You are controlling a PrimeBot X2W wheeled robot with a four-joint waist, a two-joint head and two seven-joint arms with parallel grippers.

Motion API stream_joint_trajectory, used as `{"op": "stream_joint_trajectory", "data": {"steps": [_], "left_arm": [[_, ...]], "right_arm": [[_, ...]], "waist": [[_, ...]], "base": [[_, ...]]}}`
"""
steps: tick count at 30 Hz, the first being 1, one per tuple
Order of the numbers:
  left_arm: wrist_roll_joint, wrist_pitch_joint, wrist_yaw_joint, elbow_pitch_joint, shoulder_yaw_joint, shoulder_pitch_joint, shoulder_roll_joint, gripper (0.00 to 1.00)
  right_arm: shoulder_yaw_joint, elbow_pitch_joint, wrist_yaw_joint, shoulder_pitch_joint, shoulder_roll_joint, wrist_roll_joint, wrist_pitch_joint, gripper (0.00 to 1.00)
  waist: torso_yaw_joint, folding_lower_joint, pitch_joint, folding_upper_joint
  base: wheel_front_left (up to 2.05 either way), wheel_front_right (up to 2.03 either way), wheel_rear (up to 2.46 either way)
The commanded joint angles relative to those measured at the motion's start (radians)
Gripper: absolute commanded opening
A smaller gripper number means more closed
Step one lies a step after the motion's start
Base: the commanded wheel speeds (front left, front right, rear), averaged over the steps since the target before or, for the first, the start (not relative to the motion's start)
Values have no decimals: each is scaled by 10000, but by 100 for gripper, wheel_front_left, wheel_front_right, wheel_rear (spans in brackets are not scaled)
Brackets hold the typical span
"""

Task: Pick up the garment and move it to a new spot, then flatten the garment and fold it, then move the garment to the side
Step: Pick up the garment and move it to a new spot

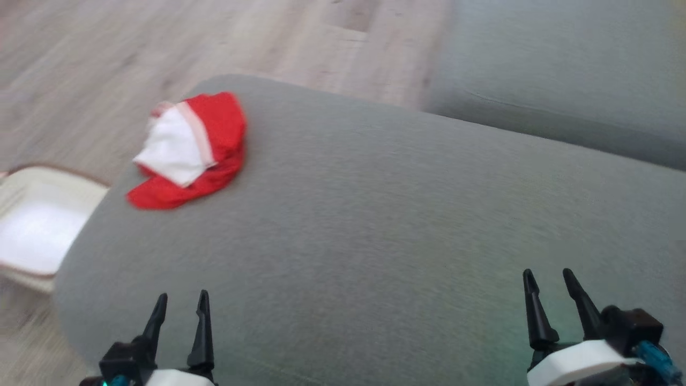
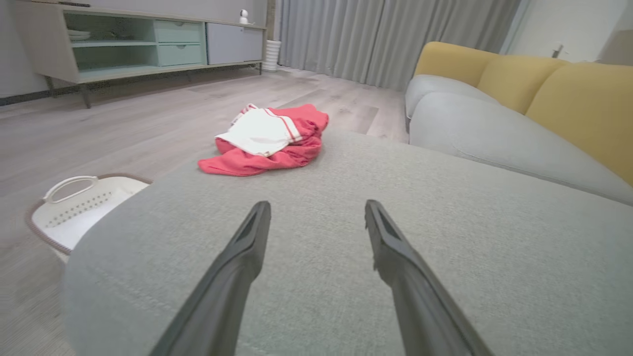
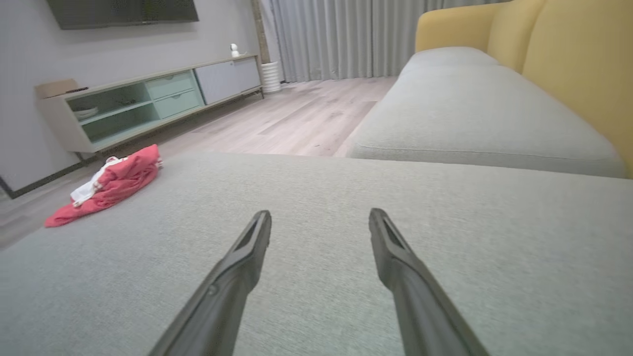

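A crumpled red and white garment (image 1: 187, 150) lies near the far left corner of the grey cushion (image 1: 375, 214). The left wrist view has the garment (image 2: 267, 141) well ahead of my fingers, and the right wrist view has the garment (image 3: 106, 185) far to the left. My left gripper (image 1: 181, 301) hovers open over the cushion's near left edge, nothing between its fingers. At the near right my right gripper (image 1: 549, 279) is open and empty too. Both are far from the garment.
A white laundry basket (image 1: 32, 225) stands on the wooden floor left of the cushion. A grey sofa seat (image 1: 563, 80) with yellow back cushions (image 2: 568, 94) lies beyond on the right. A low cabinet (image 2: 138, 42) lines the far wall.
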Motion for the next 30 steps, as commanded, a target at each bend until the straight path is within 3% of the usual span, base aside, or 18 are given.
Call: {"op": "stream_joint_trajectory", "data": {"steps": [1,8,24,30], "left_arm": [[36,-61,100,-339,479,-516,219,100],[-76,-163,370,-703,925,-186,342,100],[8,-286,619,-1359,1638,228,393,100],[5,58,657,-2613,2090,-573,933,100]], "right_arm": [[251,-305,67,-273,-68,39,-172,100],[684,-236,67,-748,-68,-51,-85,100],[887,-348,67,-1268,-68,-296,86,100],[477,-1114,67,-958,-68,-436,314,100]], "waist": [[647,0,-10,0],[1147,0,295,0],[1321,0,538,0],[1291,0,847,0]], "base": [[0,0,0],[0,0,0],[0,0,0],[0,0,0]]}}
